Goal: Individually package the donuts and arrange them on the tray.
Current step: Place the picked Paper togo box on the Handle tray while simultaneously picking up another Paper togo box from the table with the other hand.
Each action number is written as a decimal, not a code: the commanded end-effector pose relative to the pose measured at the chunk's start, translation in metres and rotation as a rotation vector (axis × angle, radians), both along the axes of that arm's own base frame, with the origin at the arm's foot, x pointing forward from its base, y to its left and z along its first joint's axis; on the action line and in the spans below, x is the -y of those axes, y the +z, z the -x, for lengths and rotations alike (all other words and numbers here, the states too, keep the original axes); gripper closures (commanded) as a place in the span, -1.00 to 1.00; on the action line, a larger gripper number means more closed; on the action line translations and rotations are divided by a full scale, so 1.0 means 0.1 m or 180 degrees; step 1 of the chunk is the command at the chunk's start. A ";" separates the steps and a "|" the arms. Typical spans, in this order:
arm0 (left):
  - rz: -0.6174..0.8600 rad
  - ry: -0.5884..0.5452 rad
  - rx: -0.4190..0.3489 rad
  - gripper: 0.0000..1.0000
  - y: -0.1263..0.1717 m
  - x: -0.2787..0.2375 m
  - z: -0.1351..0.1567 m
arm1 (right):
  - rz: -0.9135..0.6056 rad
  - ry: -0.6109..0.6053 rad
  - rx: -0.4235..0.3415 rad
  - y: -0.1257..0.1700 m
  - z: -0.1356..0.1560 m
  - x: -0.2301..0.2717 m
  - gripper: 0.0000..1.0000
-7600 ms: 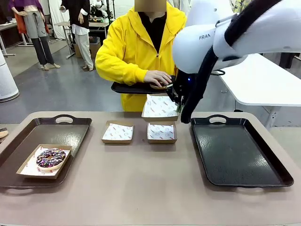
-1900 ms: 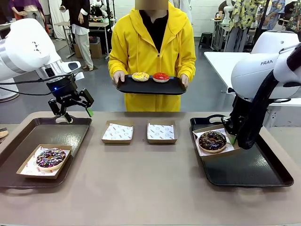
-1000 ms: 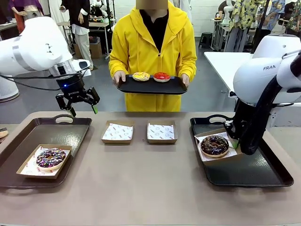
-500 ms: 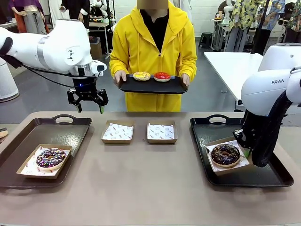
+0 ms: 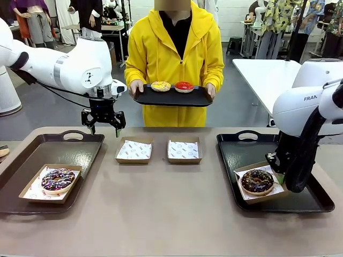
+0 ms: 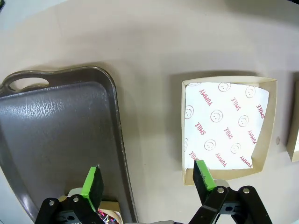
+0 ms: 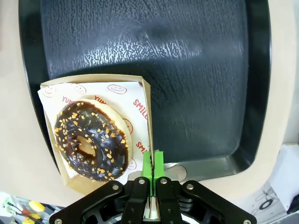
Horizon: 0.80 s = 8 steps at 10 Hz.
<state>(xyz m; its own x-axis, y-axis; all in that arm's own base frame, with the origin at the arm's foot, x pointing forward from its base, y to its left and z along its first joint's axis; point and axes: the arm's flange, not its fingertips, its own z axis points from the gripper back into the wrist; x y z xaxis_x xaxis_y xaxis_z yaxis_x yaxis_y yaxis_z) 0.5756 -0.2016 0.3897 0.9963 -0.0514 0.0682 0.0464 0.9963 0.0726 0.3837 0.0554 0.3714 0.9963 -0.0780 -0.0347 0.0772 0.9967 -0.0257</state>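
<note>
Beige tabletop (image 5: 171, 219): liner paper (image 6: 224, 123) in the empty box (image 6: 272, 116) reads "SMILE" and "YUMMY". My left gripper (image 6: 147, 173) hangs spread wide just beside it. My right gripper (image 7: 153, 161) pinches the donut box (image 7: 146, 100) wall, with the dark chocolate donut (image 7: 108, 150) inside, over the black tray (image 7: 196, 70).

A robotics lab in an open hall. White robot arms (image 5: 69, 67) flank a tan table (image 5: 171, 214), and behind it a bare grey floor (image 5: 43, 113) runs past a white worktable (image 5: 276, 80).

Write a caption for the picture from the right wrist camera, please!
The right gripper pinches the wall of the box holding a nut-sprinkled chocolate donut over the black tray.
</note>
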 end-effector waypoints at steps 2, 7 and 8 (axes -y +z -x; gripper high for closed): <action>0.0071 0.0099 0.0120 -1.00 -0.09 -0.01 0.03 | -0.0016 -0.0029 0.0022 -0.16 -0.02 0.02 0.97; 0.0141 0.0082 0.0101 -1.00 -0.13 -0.01 0.01 | -0.0013 -0.0018 -0.0005 -0.17 -0.07 -0.01 0.97; 0.0141 0.0082 0.0101 -1.00 -0.13 -0.01 0.01 | -0.0013 -0.0018 -0.0005 -0.17 -0.07 -0.01 0.97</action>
<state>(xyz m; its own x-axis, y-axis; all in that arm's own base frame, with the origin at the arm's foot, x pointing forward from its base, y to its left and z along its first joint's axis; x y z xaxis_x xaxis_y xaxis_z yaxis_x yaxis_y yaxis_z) 0.5743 -0.2016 0.3742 0.9947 -0.0032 0.1028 0.0021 0.9999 0.0115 0.3916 0.0561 0.3540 0.9952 -0.0908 -0.0354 0.0900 0.9957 -0.0219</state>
